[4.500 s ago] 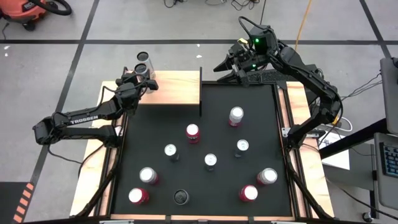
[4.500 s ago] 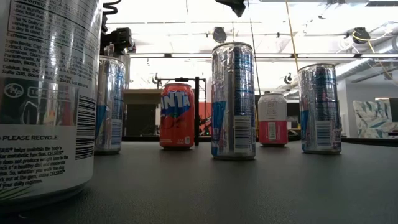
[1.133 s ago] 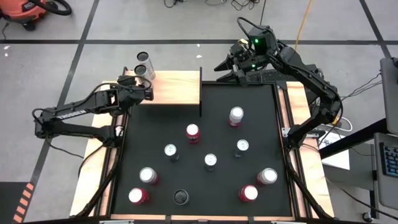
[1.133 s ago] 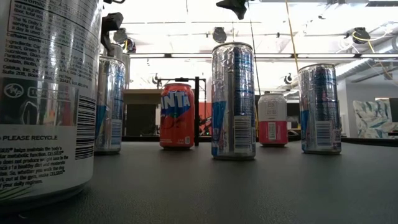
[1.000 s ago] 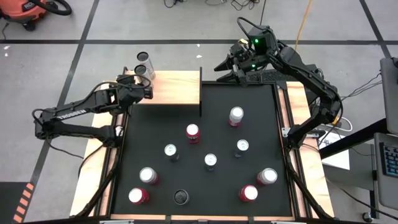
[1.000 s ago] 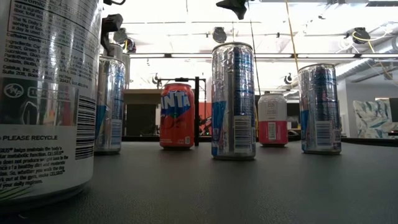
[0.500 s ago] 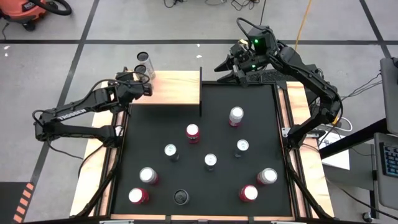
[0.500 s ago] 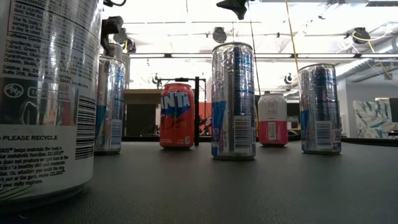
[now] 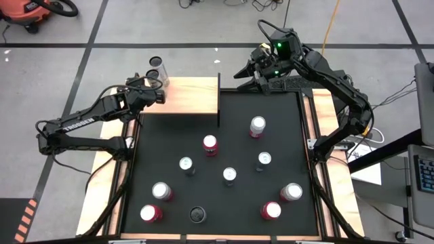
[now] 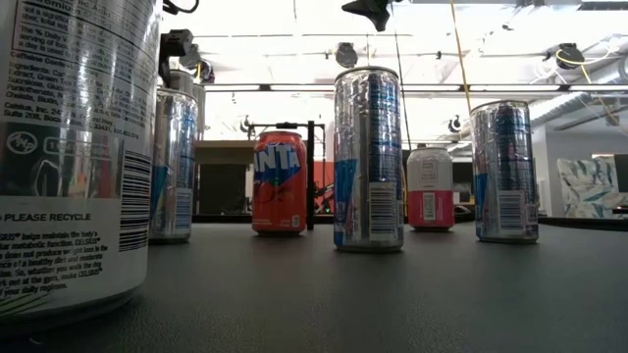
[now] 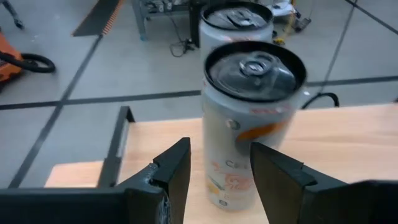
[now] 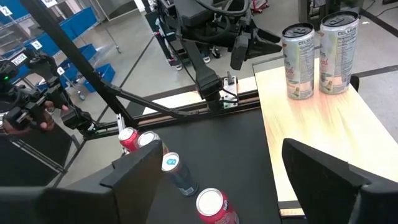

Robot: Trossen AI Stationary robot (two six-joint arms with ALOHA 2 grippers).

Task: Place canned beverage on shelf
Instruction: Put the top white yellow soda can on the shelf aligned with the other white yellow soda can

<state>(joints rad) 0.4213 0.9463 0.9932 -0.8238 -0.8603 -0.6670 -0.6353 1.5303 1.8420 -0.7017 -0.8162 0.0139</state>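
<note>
1. The left arm is still at the shelf point(image 9: 192, 96) — the placing looks done.
2. White can point(image 11: 249, 124) stands upright at the shelf's far-left corner.
3. Left gripper point(image 11: 219, 165) apart, empty; right gripper point(image 12: 230, 180) waits wide.

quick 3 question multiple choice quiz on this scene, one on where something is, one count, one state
1. Where is the left pincer?
A. over the middle of the black mat
B. at the shelf's left end, beside the cans there
C. off the table's near edge

2. How many cans stand on the shelf?
A. none
B. two
C. five

3. How is the right pincer?
A. shut on a red can
B. shut on nothing
C. open, holding nothing

Answers:
1 B: the high view shows the left pincer at the left end of the shelf.
2 B: two cans stand side by side on the wood.
3 C: the right pincer has its fingers wide apart with nothing between them.
</note>
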